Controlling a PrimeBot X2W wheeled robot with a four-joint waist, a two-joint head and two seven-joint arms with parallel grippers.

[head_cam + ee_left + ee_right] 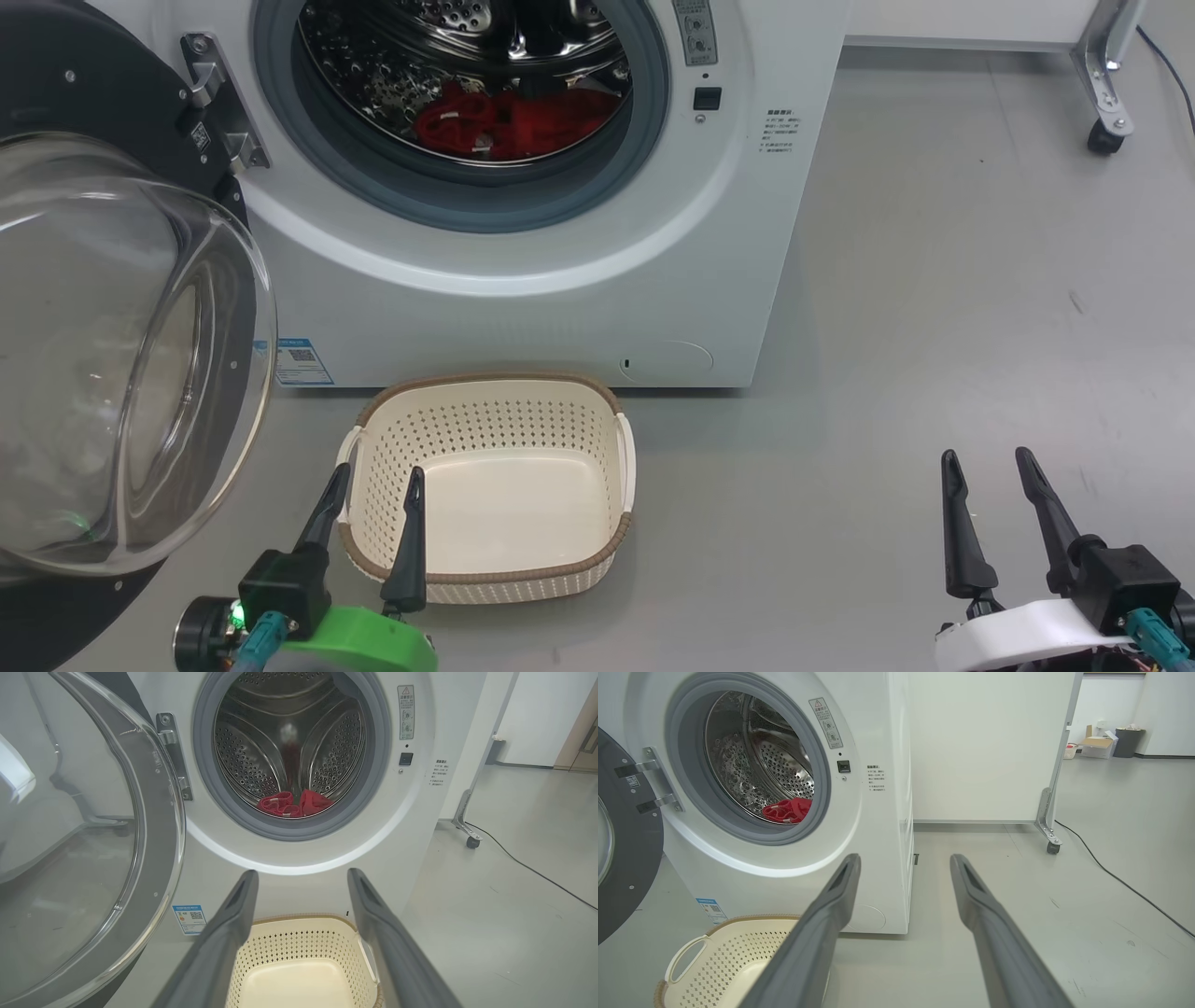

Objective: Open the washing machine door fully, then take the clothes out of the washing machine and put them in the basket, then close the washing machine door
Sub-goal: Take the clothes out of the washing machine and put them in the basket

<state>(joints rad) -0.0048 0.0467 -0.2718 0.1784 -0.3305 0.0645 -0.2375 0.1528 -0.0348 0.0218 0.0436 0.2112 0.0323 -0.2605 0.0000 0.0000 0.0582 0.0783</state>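
Door step looks done: washing machine door [112, 355] wide open at 9 o'clock; clothes [513, 121] in the washing machine [523, 308] drum at 12 o'clock; basket [485, 583] empty; left gripper [378, 469] and right gripper [987, 455] fingers spread, holding nothing; unloading, closing remain.

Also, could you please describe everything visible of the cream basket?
The cream rounded-rectangular plastic basket has perforated sides, a brown woven-look rim and two pale side handles. It stands upright and empty on the grey floor, close before the white washing machine, below its opening. The open left gripper hangs by its near left corner; contact is unclear.
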